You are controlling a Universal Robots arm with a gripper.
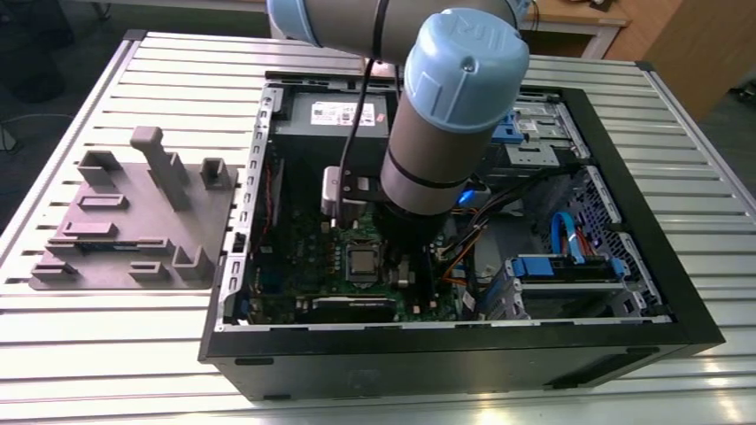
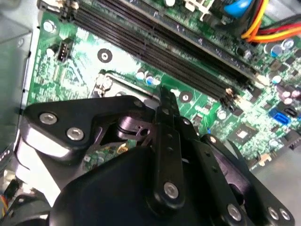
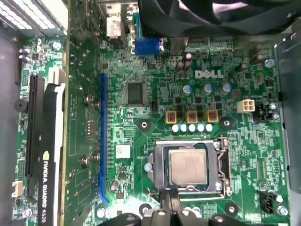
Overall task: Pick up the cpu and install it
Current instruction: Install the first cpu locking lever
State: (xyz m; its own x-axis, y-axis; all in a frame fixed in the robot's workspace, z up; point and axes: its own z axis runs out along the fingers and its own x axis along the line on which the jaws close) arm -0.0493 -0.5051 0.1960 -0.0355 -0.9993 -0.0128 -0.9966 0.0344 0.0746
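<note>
Closest to the exterior camera rises the arm (image 1: 455, 115), its blue-capped grey joint standing over the open computer case (image 1: 449, 363) and hiding part of its inside. Under everything runs the slatted metal table (image 1: 106, 363), which the exterior view takes in from edge to edge. The black case lies on it, open upward, with blue drive brackets (image 1: 567, 266) toward the exterior view's right. Just beside the case, on the exterior view's left, sits the grey fixture tray (image 1: 130, 221) with its upright blocks. Inside the case lies the green motherboard (image 3: 141, 70). The first wrist view looks straight down on it, with a dark fan (image 3: 211, 14) at 1 edge, a long blue slot (image 3: 102, 136), and 3 yellow-framed square parts (image 3: 192, 117) in a row near the socket (image 3: 162, 155). The second wrist view looks across the board at a slant and brings in long dark memory slots (image 2: 188, 52) and orange and yellow wires (image 2: 275, 28). Close before that camera is the gripper (image 2: 167, 96), a black body with screwed links, covering most of the socket. The gripper is closed. In the first wrist view its tip stands at the socket's edge. The cpu (image 3: 188, 167) lies flat inside the dark metal-framed socket, silvery top up, uncovered and not in the gripper's grasp. The exterior view gives it as a small grey square beside the arm.
</note>
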